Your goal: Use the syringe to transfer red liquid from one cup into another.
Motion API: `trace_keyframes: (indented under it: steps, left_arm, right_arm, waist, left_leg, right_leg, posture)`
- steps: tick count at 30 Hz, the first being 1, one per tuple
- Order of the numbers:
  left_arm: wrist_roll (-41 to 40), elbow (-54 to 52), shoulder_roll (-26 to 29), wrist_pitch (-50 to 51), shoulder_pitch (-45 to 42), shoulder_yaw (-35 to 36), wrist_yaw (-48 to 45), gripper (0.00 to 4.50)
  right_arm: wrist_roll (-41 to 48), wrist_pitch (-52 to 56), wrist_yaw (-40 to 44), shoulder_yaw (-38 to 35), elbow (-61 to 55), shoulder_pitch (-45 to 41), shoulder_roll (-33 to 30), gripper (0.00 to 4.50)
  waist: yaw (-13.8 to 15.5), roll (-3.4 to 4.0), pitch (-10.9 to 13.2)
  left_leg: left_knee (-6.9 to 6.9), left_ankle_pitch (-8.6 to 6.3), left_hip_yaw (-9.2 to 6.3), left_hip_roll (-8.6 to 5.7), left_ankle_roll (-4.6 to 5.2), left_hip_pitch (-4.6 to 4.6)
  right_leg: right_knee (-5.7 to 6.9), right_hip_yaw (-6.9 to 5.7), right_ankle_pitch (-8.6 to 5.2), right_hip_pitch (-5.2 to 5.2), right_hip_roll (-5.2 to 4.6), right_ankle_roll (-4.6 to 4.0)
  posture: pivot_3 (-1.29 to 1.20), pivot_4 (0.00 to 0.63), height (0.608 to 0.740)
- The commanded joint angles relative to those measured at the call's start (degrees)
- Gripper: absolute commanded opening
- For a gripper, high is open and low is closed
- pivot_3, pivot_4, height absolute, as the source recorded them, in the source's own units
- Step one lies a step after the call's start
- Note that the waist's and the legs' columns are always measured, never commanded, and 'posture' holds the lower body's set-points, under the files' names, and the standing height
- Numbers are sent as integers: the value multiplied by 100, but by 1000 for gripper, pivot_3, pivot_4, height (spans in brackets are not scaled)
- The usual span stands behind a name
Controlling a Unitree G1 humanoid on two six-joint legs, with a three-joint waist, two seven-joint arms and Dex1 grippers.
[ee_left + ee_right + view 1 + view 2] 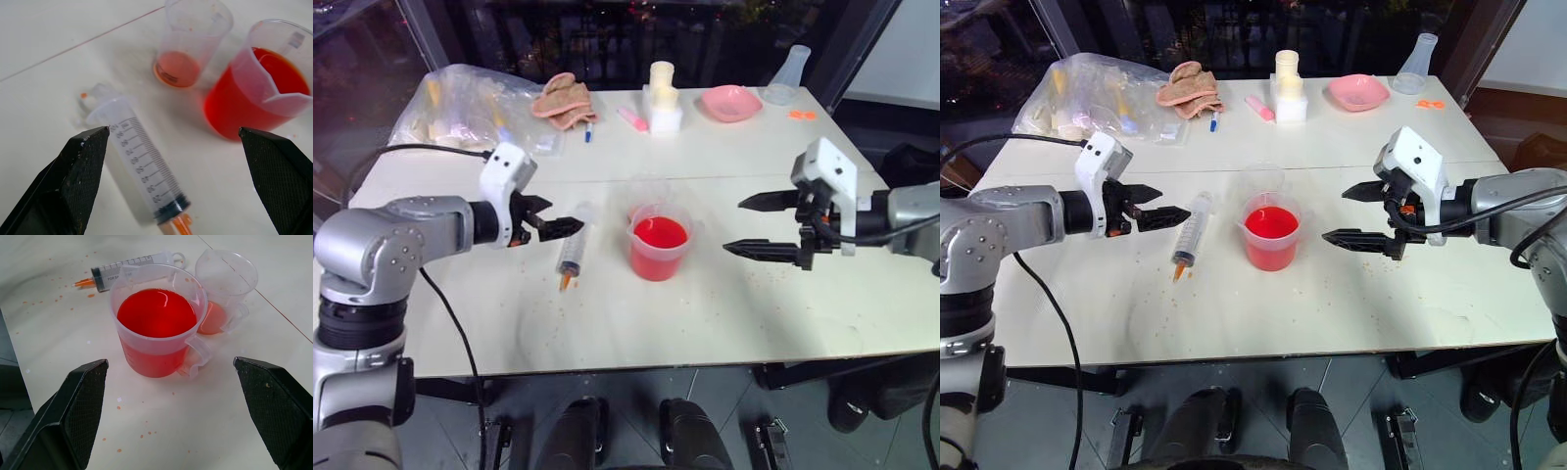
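- The full cup (pixel 155 328) of red liquid (pixel 156 312) stands mid-table; the syringe (pixel 573 247) lies flat just left of it, easy to grab; a smaller cup (pixel 226 289), nearly empty, stands close behind it, ready to fill.
- The left claw (pixel 560 226) hangs wide open near the syringe, holding nothing; the right claw (pixel 756 225), right of the cup, is wide open and empty too.

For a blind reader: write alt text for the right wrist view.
A clear beaker full of red liquid stands on a white table between the open right pincer's black fingers. Behind it stand a smaller, nearly empty beaker and a syringe lying flat.
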Motion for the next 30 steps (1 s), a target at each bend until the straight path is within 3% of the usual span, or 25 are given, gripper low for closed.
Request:
trace_keyframes:
  steps: [1,30]
  left_arm:
    - [76,-80,2,-105,-147,25,-60,4460]
    - [-139,-97,-118,184,-264,17,-397,4460]
  right_arm:
    - [-52,-145,-26,-101,-92,-80,-30,4287]
    - [-164,-229,88,-112,-10,-58,-159,4287]
  waist:
    - [0,0,0]
    - [-1,0,0]
  left_leg:
    - [0,0,0,0,0,0]
    - [0,0,0,0,1,0]
  right_leg:
    - [0,0,0,0,0,0]
    - [0,-1,6,0,0,11]
  posture:
    - [0,150,740]
    - [0,150,740]
